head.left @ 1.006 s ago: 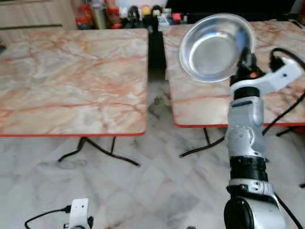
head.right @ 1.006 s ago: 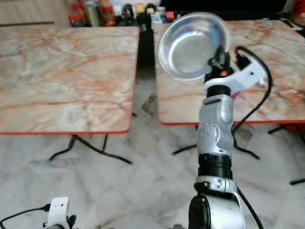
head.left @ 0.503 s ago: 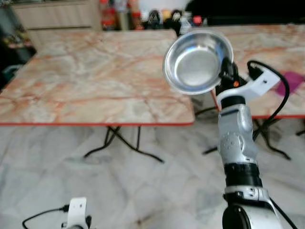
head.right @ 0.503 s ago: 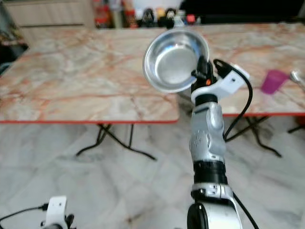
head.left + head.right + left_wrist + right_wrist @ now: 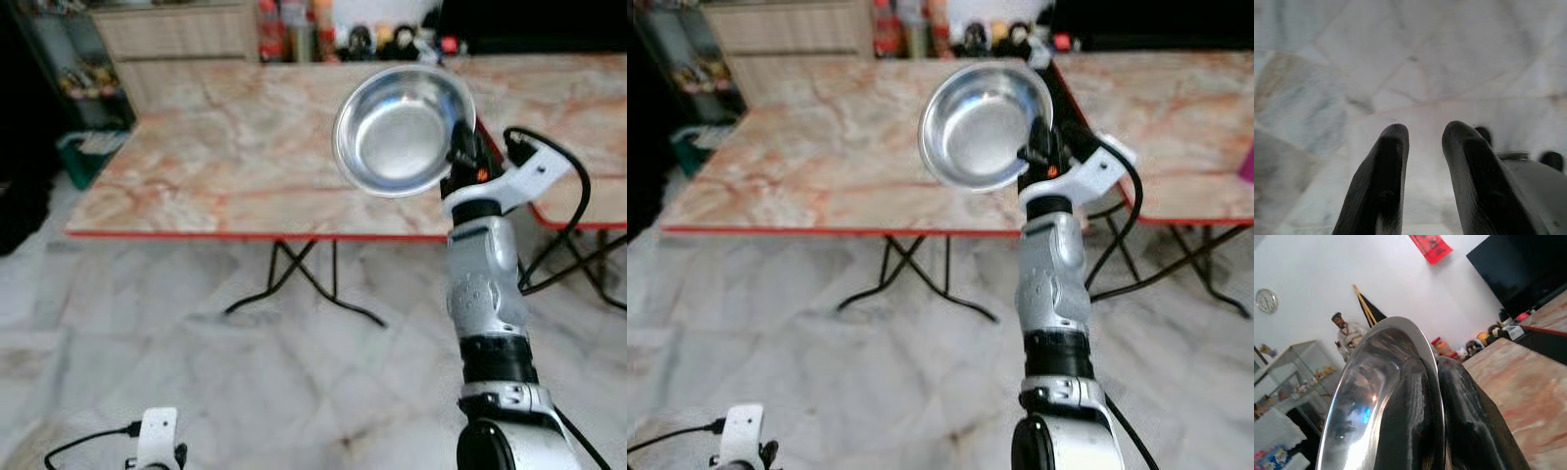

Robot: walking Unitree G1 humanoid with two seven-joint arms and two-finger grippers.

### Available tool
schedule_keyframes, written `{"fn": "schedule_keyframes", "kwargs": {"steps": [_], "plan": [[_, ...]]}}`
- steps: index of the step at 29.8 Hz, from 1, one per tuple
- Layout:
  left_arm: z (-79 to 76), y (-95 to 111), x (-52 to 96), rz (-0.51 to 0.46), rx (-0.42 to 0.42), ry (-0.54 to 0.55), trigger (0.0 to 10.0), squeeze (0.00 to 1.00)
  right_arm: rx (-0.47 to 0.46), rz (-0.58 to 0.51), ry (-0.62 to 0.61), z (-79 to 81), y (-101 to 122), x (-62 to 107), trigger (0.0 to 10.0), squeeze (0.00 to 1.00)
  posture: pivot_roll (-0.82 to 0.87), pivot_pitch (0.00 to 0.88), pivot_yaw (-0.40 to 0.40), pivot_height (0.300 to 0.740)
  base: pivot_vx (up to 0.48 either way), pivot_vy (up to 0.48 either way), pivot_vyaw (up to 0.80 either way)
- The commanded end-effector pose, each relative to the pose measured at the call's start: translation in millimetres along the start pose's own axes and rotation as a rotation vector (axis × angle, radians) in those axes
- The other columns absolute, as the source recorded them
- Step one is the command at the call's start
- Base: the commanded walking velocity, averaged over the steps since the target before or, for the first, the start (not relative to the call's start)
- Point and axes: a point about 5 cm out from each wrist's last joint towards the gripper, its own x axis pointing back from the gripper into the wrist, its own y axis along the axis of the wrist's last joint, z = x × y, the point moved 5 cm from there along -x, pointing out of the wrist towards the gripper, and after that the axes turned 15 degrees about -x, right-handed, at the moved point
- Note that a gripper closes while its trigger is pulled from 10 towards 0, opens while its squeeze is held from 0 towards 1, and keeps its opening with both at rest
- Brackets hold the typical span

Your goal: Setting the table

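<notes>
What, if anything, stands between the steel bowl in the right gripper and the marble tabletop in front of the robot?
Nothing visible does. The right gripper holds the steel bowl by its rim, tilted up above the near edge of the marble table, whose surface below and beyond the bowl looks bare.

Two marble-patterned tables (image 5: 265,147) with red edging and black folding legs stand side by side on a pale, veined marble floor (image 5: 196,372). Behind them runs a wooden cabinet (image 5: 176,39) and a row of what appear to be bottles and jars (image 5: 294,15). A white wall (image 5: 1352,279) carries a clock (image 5: 1265,300) and a red hanging (image 5: 1431,246).
</notes>
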Motion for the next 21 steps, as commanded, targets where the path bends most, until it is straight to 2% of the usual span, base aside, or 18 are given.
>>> {"fn": "schedule_keyframes", "kwargs": {"steps": [1, 7, 21], "plan": [[-4.1, -2.2, 0.1, 0.013, 0.000, -0.009, 10.0, 0.00, 0.000, -0.018, -0.026, -7.5, 7.2, 0.9, 10.0, 0.00, -0.03, 0.087, 0.038, 0.740, 0.000, 0.480, 0.00], [-3.3, -2.9, 0.1, 0.017, 0.004, -0.006, 10.0, 0.00, 0.001, -0.014, -0.028, -8.1, 5.2, 3.5, 10.0, 0.00, -0.03, 0.090, 0.040, 0.740, 0.000, 0.480, 0.00], [-3.1, 1.3, -0.6, 0.002, -0.011, -0.010, 10.0, 0.00, 0.001, -0.021, -0.035, -10.1, 7.1, 3.5, 10.0, 0.00, -0.03, 0.094, 0.047, 0.740, 0.000, 0.000, 0.00]]}}
